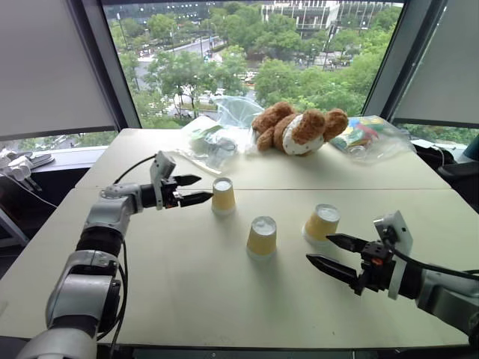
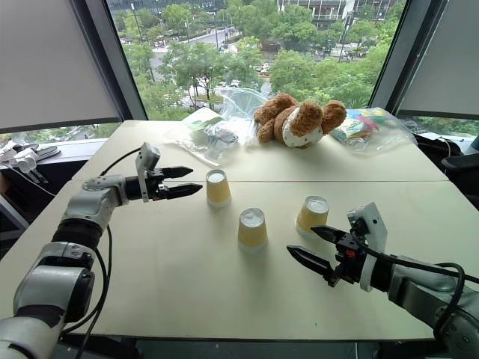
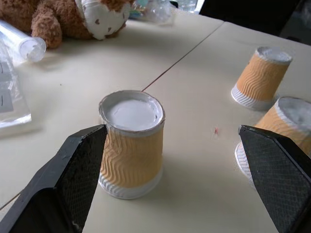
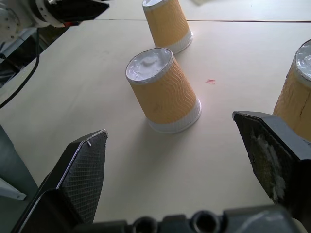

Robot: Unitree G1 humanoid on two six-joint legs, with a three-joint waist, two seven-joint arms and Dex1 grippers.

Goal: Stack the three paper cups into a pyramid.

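Head views: three paper cups, left cup point(image 1: 223, 195), middle cup point(image 1: 262, 235), right cup point(image 1: 322, 223), stand upside down, apart, unstacked, on the table point(image 1: 187, 292).
Left wrist view: left gripper point(image 3: 172, 160) spread open, holding nothing, left cup just ahead.
Right wrist view: right gripper point(image 4: 177, 165) wide open, empty, near the middle cup.

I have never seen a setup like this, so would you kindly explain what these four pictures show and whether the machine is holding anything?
It is a two-armed robot at a table. Two pictures come from its head, looking down over its arms; two come from cameras on its wrists, looking along the black fingers. Three yellow paper cups stand upside down and apart: one by the left gripper, one in the middle, one near the right gripper. Both grippers are open and hold nothing. Behind lie a teddy bear and plastic bags.
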